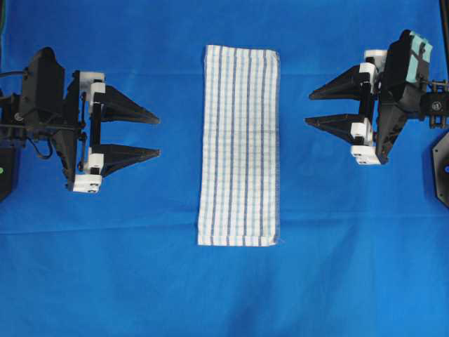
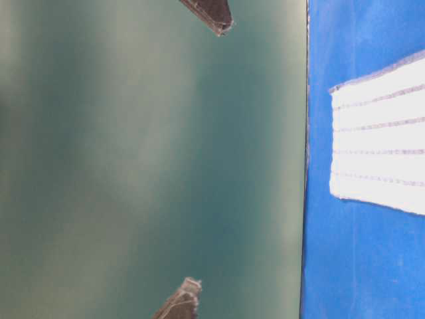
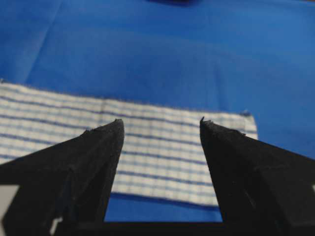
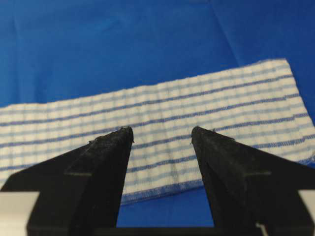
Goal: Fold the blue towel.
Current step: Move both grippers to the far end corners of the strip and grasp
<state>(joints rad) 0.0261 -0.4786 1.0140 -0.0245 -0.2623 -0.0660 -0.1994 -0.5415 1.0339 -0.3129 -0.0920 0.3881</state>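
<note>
Striped blue towel (image 1: pixel 238 146) flat, middle of frame. Left claw (image 1: pixel 158 132) spread, empty. Right claw (image 1: pixel 308 107) spread, empty.

Plain blue cloth (image 1: pixel 105 281) underneath.

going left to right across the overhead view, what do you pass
left gripper → blue towel → right gripper, all over the big blue cloth
</note>
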